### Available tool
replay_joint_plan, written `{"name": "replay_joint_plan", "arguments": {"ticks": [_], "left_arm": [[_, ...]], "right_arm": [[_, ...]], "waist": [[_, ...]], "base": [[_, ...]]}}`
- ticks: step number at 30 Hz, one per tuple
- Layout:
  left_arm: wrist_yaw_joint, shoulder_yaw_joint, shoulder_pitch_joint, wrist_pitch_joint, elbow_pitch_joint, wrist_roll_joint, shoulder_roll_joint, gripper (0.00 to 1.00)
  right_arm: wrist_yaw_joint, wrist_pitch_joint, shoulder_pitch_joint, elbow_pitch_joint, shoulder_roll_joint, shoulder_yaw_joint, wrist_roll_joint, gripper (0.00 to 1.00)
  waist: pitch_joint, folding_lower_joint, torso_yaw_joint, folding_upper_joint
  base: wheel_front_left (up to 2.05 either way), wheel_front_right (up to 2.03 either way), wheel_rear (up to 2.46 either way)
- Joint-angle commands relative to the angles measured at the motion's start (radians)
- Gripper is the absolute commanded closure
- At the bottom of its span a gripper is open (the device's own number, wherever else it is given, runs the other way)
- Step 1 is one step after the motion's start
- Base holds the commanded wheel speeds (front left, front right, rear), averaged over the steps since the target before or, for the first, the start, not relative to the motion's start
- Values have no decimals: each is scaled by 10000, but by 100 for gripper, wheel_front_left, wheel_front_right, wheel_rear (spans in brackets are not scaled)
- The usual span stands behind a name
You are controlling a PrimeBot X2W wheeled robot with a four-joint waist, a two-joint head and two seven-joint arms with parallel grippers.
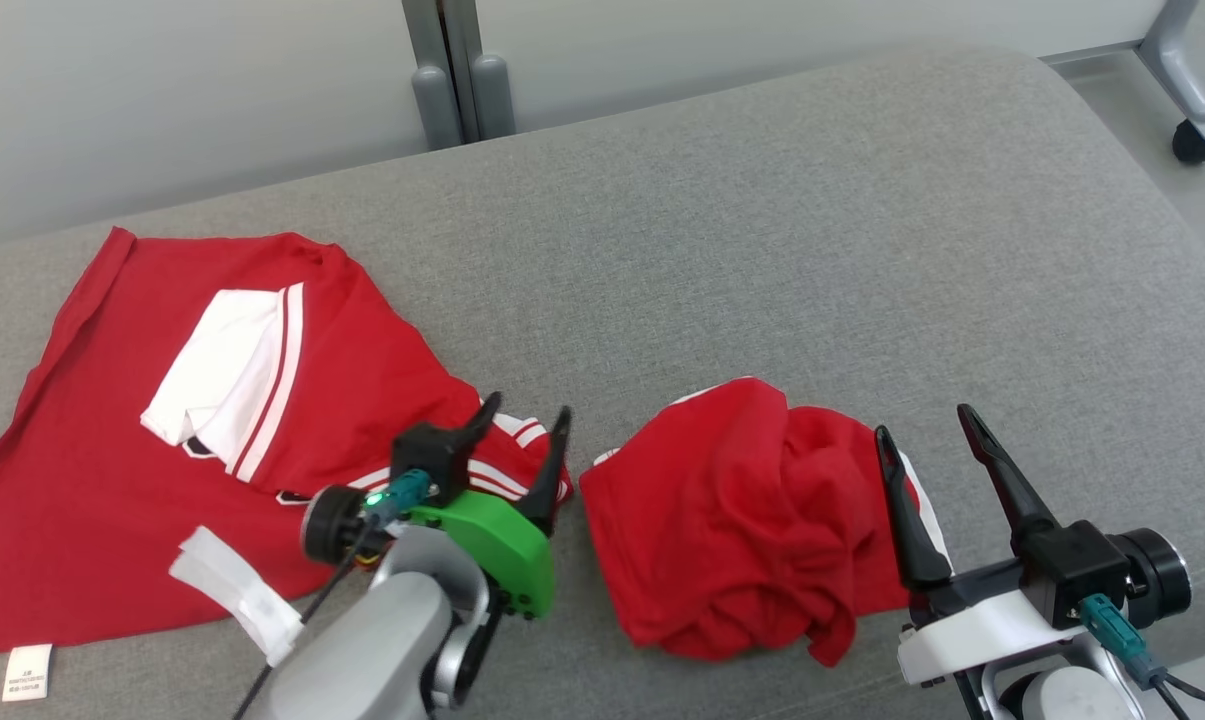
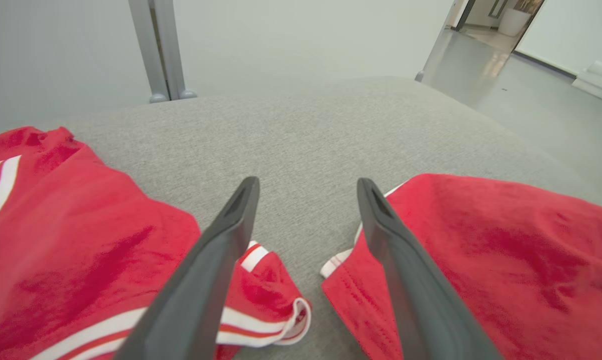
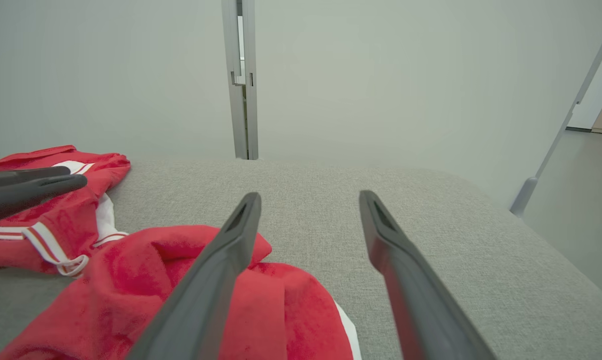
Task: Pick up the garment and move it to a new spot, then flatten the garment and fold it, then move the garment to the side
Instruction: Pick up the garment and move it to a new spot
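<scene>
A red garment [image 1: 112, 450] with a white collar and striped trim lies spread out at the left of the grey cushioned surface [image 1: 762, 250]. Its striped cuff [image 2: 271, 310] lies under my left gripper [image 1: 527, 410], which stands open and holds nothing [image 2: 308, 182]. A second red garment [image 1: 742, 520] lies crumpled in a heap just right of it [image 2: 505, 250]. My right gripper [image 1: 922, 422] is open at that heap's right edge, empty [image 3: 310, 195]; the heap [image 3: 131, 280] lies under its left finger.
A white label hangs from the spread garment's lower hem. A grey post [image 1: 457, 70] stands against the wall behind the surface. A frame leg with a caster [image 1: 1197, 130] is on the floor at the far right.
</scene>
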Motion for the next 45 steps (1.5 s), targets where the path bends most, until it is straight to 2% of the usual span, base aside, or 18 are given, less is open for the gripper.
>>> {"name": "replay_joint_plan", "arguments": {"ticks": [1, 6, 11, 14, 15, 16, 20, 24, 26, 29, 34, 38, 42, 45], "left_arm": [[268, 81, -168, 274, 172, 71, 262, 0], [640, 225, -653, 1289, 802, -113, 546, 0], [679, -197, -1094, 2471, 1736, 71, 563, 0], [765, -426, -1219, 2762, 2209, 259, 681, 0], [709, -485, -1201, 2817, 2362, 297, 694, 53], [606, -518, -1189, 2811, 2426, 300, 709, 100], [380, -419, -1192, 2465, 2562, 169, 791, 100], [571, 428, -1436, 1497, 2133, -264, 1159, 100], [673, 911, -1518, 1215, 1843, -476, 1643, 100], [859, 1577, -1680, 1084, 1341, -634, 2774, 100], [1260, 2495, -1781, 1500, 901, -795, 5051, 100], [1343, 3087, -1674, 1878, 1223, -1130, 6373, 100], [1347, 3427, -1410, 2250, 2031, -1413, 7176, 100], [1079, 3493, -1391, 2262, 2311, -1599, 7171, 100]], "right_arm": [[-14, -31, 66, -35, -3, 34, -37, 0], [-14, -31, -133, -17, -3, 153, 33, 0], [-14, -31, -255, 37, -6, 216, 56, 0], [-14, -31, -281, 30, -4, 165, 84, 0], [-14, -31, -251, 24, -4, 137, 86, 0], [-14, -31, -220, 18, -4, 111, 90, 0], [-14, -31, -75, -11, -4, -4, 115, 0], [-14, -31, -10, -19, -3, -80, 128, 0], [-14, -31, 43, -41, -6, -150, 80, 0], [-14, -31, 104, -64, 1, -189, -26, 0], [-14, -31, 71, -66, -4, -162, -57, 0], [-14, -31, -141, -13, -7, -43, -128, 0], [-14, -31, -285, -26, -5, -15, -162, 0], [-14, -31, -364, 13, -7, -21, -202, 0]], "waist": [[87, 0, 2, 0], [288, 0, -50, 0], [414, 0, -266, 0], [449, 0, -370, 0], [456, 0, -387, 0], [464, 0, -392, 0], [465, 0, -309, 0], [401, 0, -36, 0], [367, 0, 165, 0], [361, 0, 484, 0], [464, 0, 879, 0], [672, 0, 1031, 0], [913, 0, 1067, 0], [1067, 0, 1097, 0]], "base": [[0, 0, 0], [0, 0, 0], [0, 0, 0], [0, 0, 0], [0, 0, 0], [0, 0, 0], [0, 0, 0], [0, 0, 0], [0, 0, 0], [0, 0, 0], [0, 0, 0], [0, 0, 0], [0, 0, 0], [0, 0, 0]]}}
